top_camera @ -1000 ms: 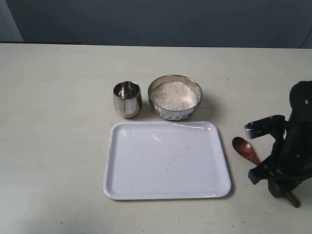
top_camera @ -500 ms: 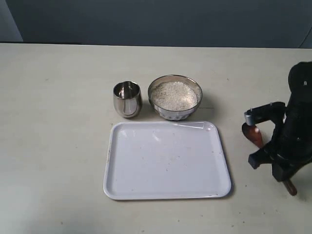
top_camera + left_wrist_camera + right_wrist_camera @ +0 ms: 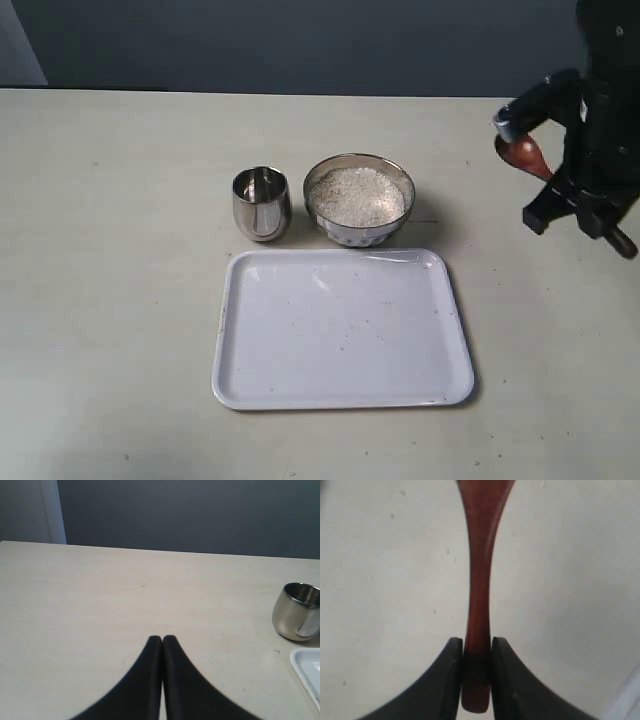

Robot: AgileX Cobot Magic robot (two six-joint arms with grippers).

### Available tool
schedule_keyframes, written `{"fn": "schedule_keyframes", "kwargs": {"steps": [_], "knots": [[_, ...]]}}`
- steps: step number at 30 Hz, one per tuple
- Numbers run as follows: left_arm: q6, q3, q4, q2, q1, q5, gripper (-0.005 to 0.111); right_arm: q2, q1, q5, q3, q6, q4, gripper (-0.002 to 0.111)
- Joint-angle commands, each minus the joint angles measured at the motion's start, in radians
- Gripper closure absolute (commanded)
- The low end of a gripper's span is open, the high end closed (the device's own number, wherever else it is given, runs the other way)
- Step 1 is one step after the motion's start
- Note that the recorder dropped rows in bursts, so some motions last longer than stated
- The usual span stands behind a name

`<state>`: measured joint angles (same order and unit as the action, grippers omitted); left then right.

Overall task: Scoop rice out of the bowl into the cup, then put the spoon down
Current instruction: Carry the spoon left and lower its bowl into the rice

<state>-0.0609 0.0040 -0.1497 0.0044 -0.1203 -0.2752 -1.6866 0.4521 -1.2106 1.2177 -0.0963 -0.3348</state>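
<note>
The dark reddish-brown wooden spoon point(image 3: 522, 152) hangs in the air at the right, above the table. My right gripper point(image 3: 590, 215) is shut on its slim handle near the end. In the right wrist view the spoon point(image 3: 479, 580) runs away from the right gripper point(image 3: 477, 645), pinched between both fingers. The steel bowl point(image 3: 392, 175) stands mid-table, heaped with white rice point(image 3: 357, 195). The small steel cup point(image 3: 261, 203) stands just left of it. My left gripper point(image 3: 163, 639) is shut on nothing, high over bare table, with the cup point(image 3: 295, 611) off to one side.
A white tray point(image 3: 342, 330) lies in front of the bowl and cup, with nothing on it. Its corner point(image 3: 307, 667) shows in the left wrist view. The left arm is outside the exterior view.
My right gripper closed on the spoon's handle where it lay right of the tray. It has lifted the spoon off the table, up and toward the back.
</note>
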Motion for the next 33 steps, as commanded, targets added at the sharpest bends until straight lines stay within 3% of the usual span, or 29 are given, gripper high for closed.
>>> {"fn": "schedule_keyframes", "kwargs": {"steps": [1, 20, 33], "knots": [[0.007, -0.004, 0.006, -0.004, -0.012, 0.013, 0.106, -0.032, 0.092, -0.011, 0.084, -0.004, -0.103, 0.109], [0.007, -0.004, 0.006, -0.004, -0.012, 0.013, 0.106, -0.373, 0.339, -0.011, 0.324, -0.139, -0.542, 0.109], [0.007, -0.004, 0.006, -0.004, -0.012, 0.013, 0.106, -0.417, 0.362, -0.011, 0.324, -0.221, -0.529, 0.109]]}}
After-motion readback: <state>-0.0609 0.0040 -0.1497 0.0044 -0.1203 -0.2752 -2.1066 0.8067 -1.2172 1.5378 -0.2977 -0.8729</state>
